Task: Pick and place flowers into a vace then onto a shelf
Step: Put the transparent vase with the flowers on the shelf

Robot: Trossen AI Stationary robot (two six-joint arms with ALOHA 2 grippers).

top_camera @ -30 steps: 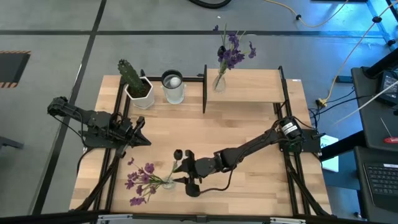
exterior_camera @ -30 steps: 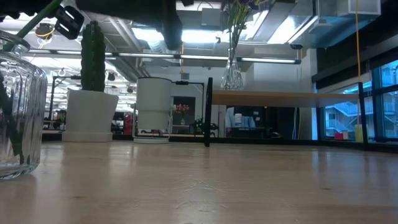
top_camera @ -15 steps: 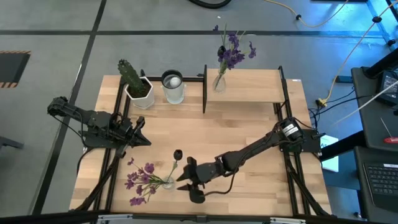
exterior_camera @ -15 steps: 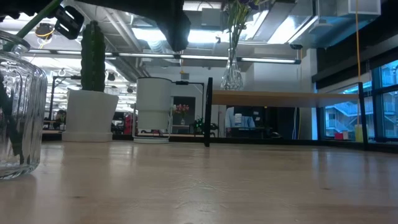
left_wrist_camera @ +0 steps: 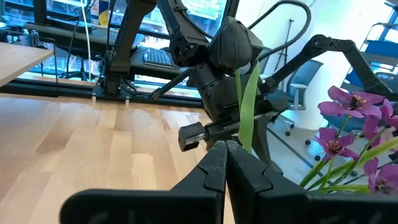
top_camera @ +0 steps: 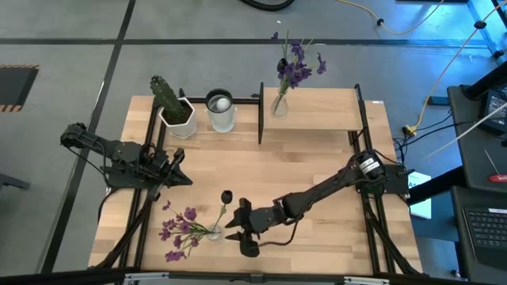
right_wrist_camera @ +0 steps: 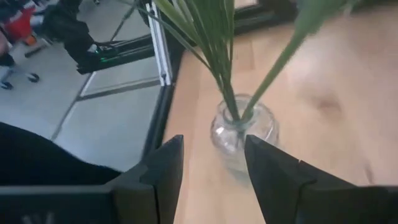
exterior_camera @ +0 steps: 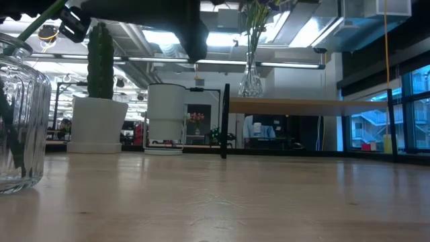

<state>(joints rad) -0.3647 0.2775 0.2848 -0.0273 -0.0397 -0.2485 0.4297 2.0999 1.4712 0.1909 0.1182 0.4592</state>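
Note:
A small clear glass vase (top_camera: 214, 232) stands on its base near the table's front left and holds the pinker purple flowers (top_camera: 178, 229) on green stems. It also shows in the right wrist view (right_wrist_camera: 241, 129) and the low view (exterior_camera: 20, 121). My right gripper (top_camera: 234, 227) is open at the vase's right side. Its fingers (right_wrist_camera: 163, 167) point at the vase and stand just short of it, one toward each side. The darker violet flowers (top_camera: 296, 65) stand in a second glass vase (top_camera: 279, 104) on the shelf (top_camera: 325, 109). My left gripper (top_camera: 181, 176) is shut and empty at the left, above the table.
A green cactus in a white pot (top_camera: 171, 105) and a white cup (top_camera: 221, 112) stand at the back left, beside the shelf's black posts (top_camera: 261, 119). The middle of the wooden tabletop (top_camera: 277, 166) is bare. The near edge runs close in front of my right gripper.
My right gripper has moved a little toward the table's near edge beside the vase. The vase and flowers have stayed where they were.

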